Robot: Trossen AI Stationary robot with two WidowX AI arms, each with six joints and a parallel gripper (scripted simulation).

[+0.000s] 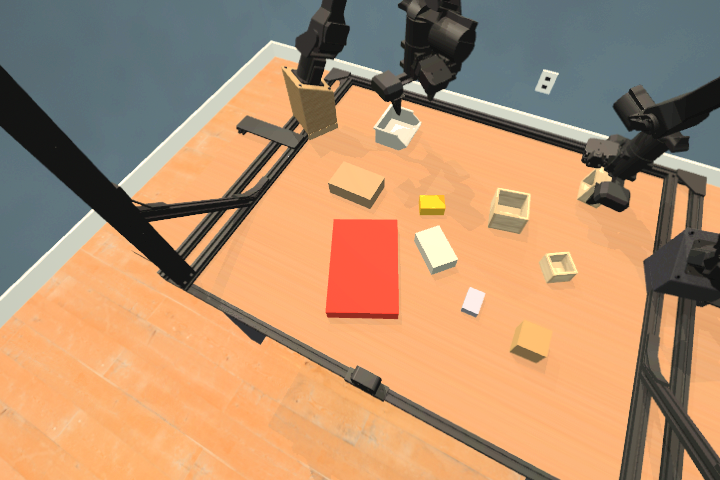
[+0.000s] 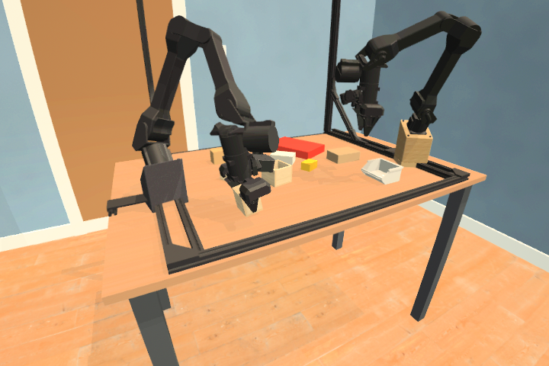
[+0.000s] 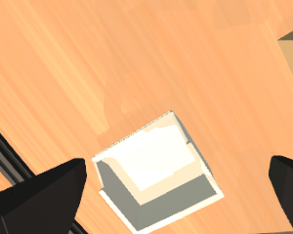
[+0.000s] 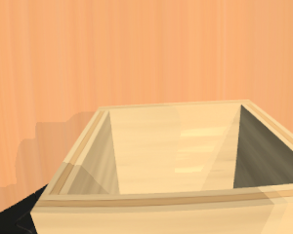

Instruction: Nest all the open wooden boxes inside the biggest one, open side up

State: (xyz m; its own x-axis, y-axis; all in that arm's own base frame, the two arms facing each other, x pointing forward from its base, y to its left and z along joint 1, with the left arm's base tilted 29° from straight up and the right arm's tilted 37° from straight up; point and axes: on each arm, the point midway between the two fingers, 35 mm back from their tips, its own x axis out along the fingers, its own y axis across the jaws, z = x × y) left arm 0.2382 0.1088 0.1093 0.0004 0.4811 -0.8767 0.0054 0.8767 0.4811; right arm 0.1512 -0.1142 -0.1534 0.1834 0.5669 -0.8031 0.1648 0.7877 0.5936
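Note:
The largest open wooden box (image 1: pixel 505 222) (image 2: pixel 282 175) stands mouth up near the middle of the table. The smallest box (image 1: pixel 560 276) stands mouth up, nearer the top camera. A third, mid-sized box (image 1: pixel 586 190) (image 2: pixel 241 201) (image 4: pixel 151 221) is held by my right gripper (image 2: pixel 248 203), shut on it. The box looks tilted in the exterior view, and its mouth faces the right wrist camera. Whether it touches the table is unclear; the arm hides part of it. My left gripper (image 1: pixel 413 105) (image 3: pixel 178 167) is open and empty, above the white bin.
The white bin (image 1: pixel 387 137) (image 2: pixel 388 175) sits below the left gripper. A brown block (image 1: pixel 356 180), yellow block (image 1: pixel 431 204), red slab (image 1: pixel 362 268), cream block (image 1: pixel 435 247), small white block (image 1: pixel 473 300) and tan block (image 1: pixel 532 338) lie about. A dark frame (image 2: pixel 296 229) edges the table.

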